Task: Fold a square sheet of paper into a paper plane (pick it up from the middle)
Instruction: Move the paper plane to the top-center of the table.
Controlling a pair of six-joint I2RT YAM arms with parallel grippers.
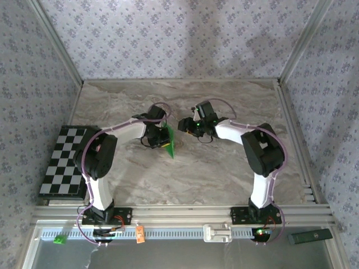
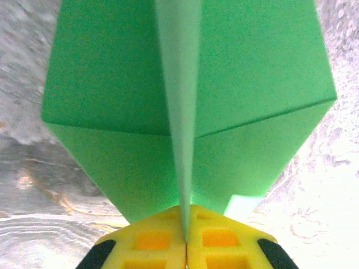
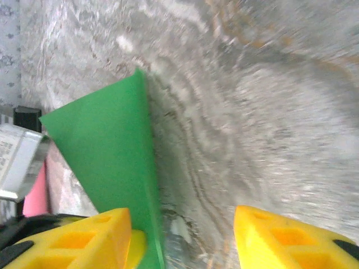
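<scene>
One green paper plane — left jaws clamped on it, right jaws apart.

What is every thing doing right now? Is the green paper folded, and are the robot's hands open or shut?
Green paper: folded along a centre crease, pinched at that fold.
Left gripper: shut on the green paper.
Right gripper: open, fingers wide apart, the paper's edge beside one finger.
Checkered board: lying flat at the table's left side.
</scene>
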